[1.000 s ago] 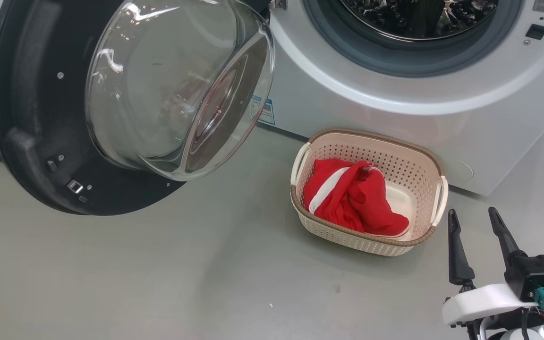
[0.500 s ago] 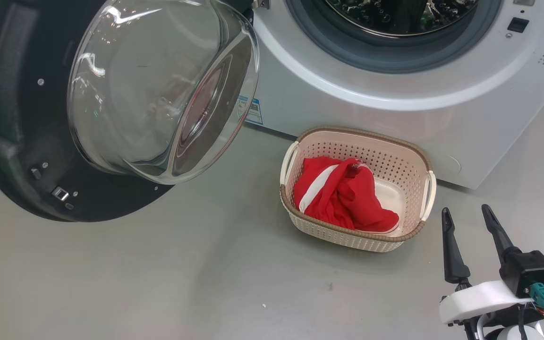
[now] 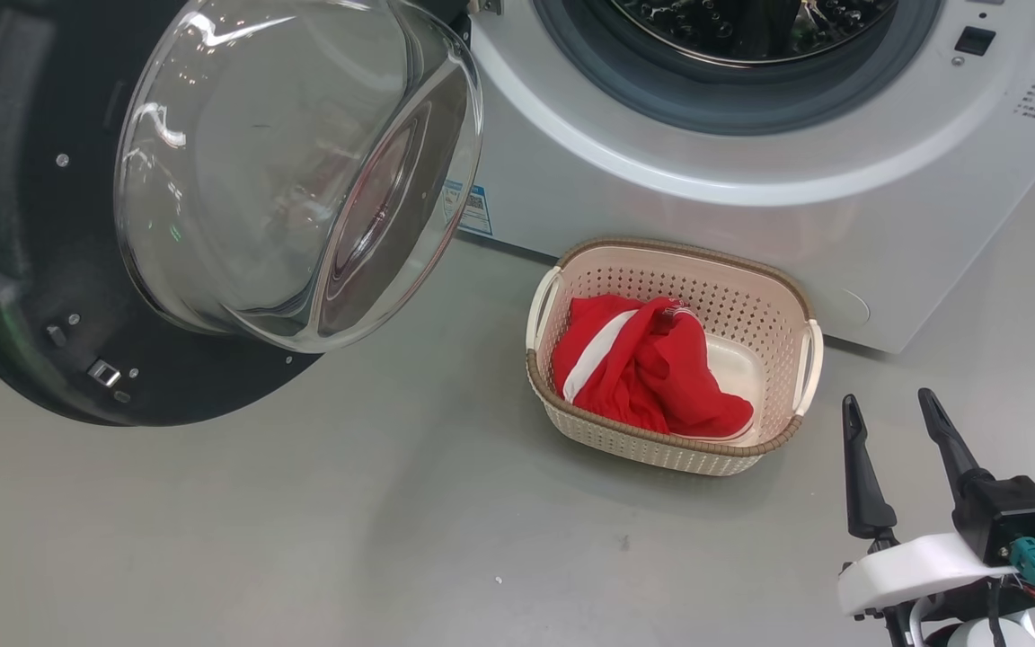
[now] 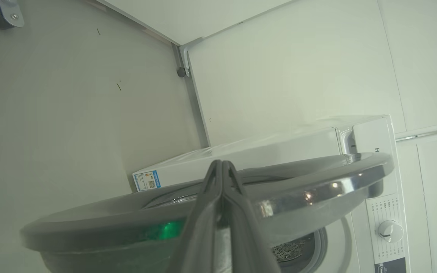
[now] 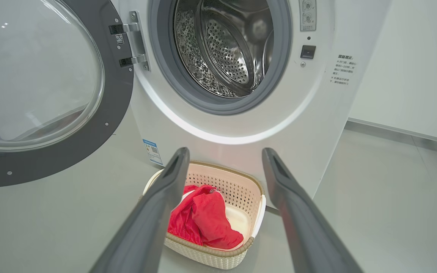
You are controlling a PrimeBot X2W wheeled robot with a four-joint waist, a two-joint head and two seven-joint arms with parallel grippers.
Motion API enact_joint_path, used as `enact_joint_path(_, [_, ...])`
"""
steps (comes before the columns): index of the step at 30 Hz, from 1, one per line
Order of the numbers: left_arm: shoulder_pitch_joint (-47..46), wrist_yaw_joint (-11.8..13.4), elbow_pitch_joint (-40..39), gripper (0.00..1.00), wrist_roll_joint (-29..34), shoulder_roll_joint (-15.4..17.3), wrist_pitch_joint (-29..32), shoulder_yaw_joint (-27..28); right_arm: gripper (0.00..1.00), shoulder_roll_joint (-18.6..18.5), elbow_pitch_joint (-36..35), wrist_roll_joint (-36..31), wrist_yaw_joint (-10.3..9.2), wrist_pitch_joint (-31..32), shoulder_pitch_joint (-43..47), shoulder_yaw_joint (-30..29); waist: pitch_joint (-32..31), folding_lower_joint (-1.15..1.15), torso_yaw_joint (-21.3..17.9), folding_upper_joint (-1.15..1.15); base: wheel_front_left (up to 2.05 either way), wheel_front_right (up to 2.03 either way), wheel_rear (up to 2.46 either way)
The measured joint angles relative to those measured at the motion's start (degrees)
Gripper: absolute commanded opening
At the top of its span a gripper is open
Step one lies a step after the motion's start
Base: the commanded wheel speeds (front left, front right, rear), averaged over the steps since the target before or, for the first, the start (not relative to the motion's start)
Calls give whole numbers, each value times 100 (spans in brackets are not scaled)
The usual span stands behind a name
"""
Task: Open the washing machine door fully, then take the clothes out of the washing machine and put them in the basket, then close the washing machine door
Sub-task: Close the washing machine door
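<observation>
Our right gripper [image 3: 888,397] hangs low at the right with its fingers spread wide, holding nothing. Just ahead of it and to its left, the basket [image 3: 679,243] stands on the floor [image 3: 302,539], close against the front of the washing machine [image 3: 706,211]. The clothes [image 3: 661,377] lie bunched inside the basket, apart from those fingers. Our left gripper [image 4: 221,163] has its fingers pressed together, with nothing between them, at the outer edge of the washing machine door [image 3: 23,225], which stands swung open. We cannot tell whether they touch it.
</observation>
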Motion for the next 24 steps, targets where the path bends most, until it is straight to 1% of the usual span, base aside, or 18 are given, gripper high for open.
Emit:
enact_joint_path(4, [-2, -110, 97, 0, -188, 0, 211, -25, 100, -5, 5, 0, 0, 0, -10, -3, 4, 0, 19, 0, 0, 0, 0])
enact_joint_path(10, [-4, -311, 244, 0, -299, 20, 517, -29, 100, -16, 10, 0, 0, 0, -12, -15, 3, 0, 58, 0, 0, 0, 0])
enact_joint_path(13, [-3, -363, 272, 0, -464, 22, 768, -21, 100, -18, 10, 0, 0, 0, -12, -26, 0, 0, 77, 0, 0, 0, 0])
enact_joint_path(14, [-3, -363, 272, 0, -464, 22, 768, -21, 100, -18, 10, 0, 0, 0, -12, -26, 0, 0, 77, 0, 0, 0, 0])
enact_joint_path(15, [-3, -426, 274, 0, -658, -2, 944, -19, 100, -18, 10, 0, 0, 0, -14, -30, -1, 0, 88, 0, 0, 0, 0])
enact_joint_path(18, [-1, -500, 265, 0, -737, -52, 1199, -45, 100, -18, 10, 0, 0, 0, -14, -38, -7, 0, 106, 0, 0, 0, 0])
enact_joint_path(21, [9, -513, 248, 0, -914, -115, 1433, -85, 100, -18, 10, 0, 0, 0, -14, -38, -8, 0, 125, 0, 0, 0, 0])
enact_joint_path(24, [37, -566, 209, 0, -959, -129, 1659, -168, 100, -18, 9, 0, 0, 0, -15, -37, -4, 0, 137, 0, 0, 0, 0])
